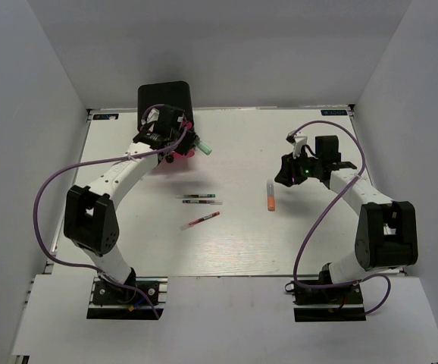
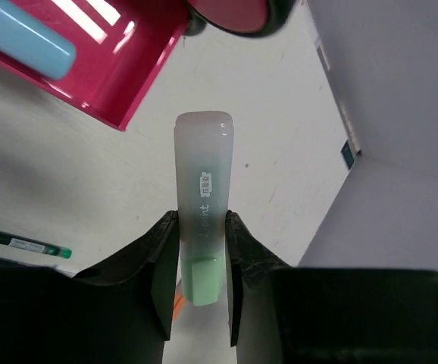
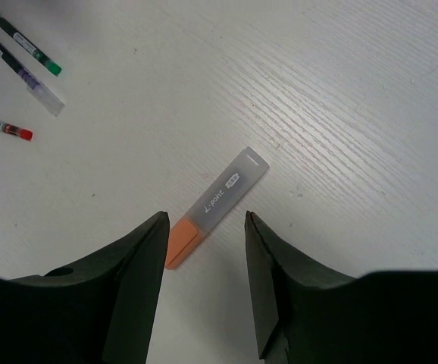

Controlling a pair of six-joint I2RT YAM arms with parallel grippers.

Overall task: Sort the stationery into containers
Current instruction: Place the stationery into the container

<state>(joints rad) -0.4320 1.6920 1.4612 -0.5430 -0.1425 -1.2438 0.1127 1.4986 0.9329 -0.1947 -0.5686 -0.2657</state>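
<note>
My left gripper (image 1: 189,142) is shut on the green marker (image 1: 203,148), held above the table just right of the open pink drawer (image 1: 175,156) of the black cabinet (image 1: 164,98). In the left wrist view the fingers clamp the green marker (image 2: 202,167); the drawer (image 2: 132,72) holds the blue marker (image 2: 23,38). My right gripper (image 1: 286,177) is open above the orange marker (image 1: 270,196), which lies on the table ahead of the jaws (image 3: 220,199). A green pen, a purple pen and the red pen (image 1: 200,221) lie mid-table. The eraser is out of view.
The white table (image 1: 234,243) is walled in by grey panels on the left, right and back. The three pens also show at the top left of the right wrist view (image 3: 22,57). A pen with a green tip lies at the left edge of the left wrist view (image 2: 23,244).
</note>
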